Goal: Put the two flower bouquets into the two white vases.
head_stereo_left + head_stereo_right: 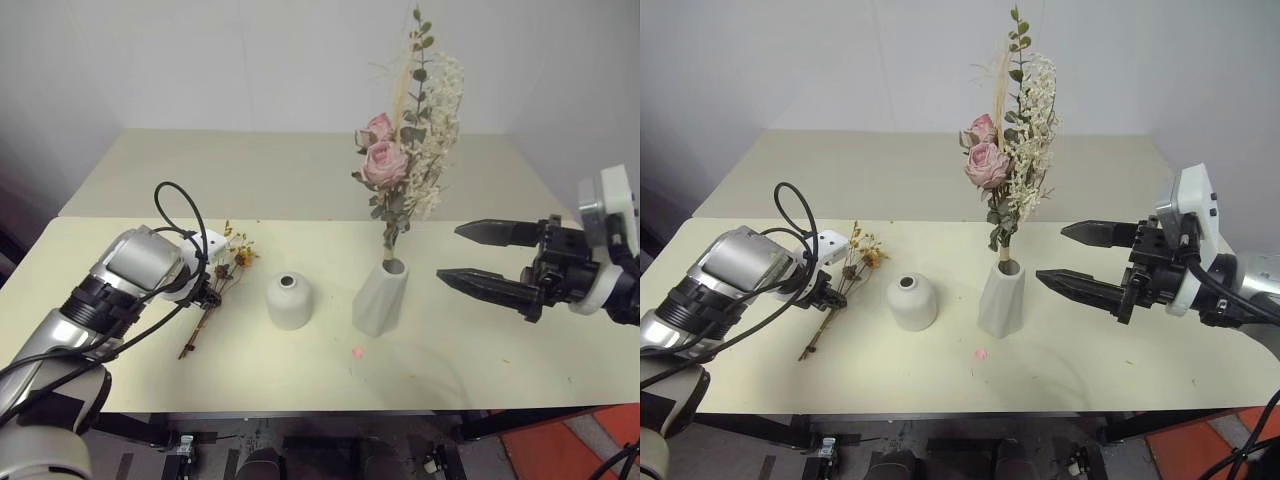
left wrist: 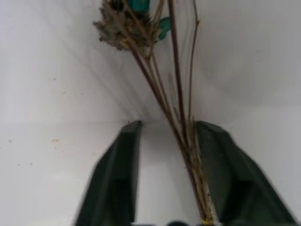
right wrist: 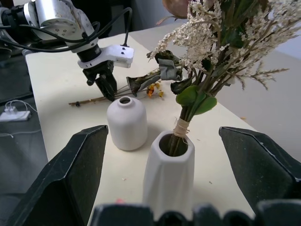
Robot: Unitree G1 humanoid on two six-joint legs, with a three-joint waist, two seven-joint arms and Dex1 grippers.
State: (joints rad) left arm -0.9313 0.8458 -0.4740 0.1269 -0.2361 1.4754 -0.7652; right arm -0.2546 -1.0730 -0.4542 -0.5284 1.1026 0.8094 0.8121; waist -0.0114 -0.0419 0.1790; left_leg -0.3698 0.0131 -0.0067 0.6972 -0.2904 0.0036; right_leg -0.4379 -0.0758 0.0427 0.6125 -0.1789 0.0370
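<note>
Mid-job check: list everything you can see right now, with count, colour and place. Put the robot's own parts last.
table: one, cream, carrying everything below.
tall faceted vase: one, white, centre-right of the table.
large bouquet: one, pink roses with white sprigs and green eucalyptus, standing in the tall faceted vase.
short rounded vase: one, white, empty, to the left of the tall one.
small bouquet: one, yellow and orange flowers on brown stems, lying flat on the table left of the short rounded vase.
pink speck: one, on the table in front of the vases.
left gripper: black jaws down around the small bouquet's stems, not closed.
right gripper: black jaws wide open, empty, right of the tall faceted vase.
</note>
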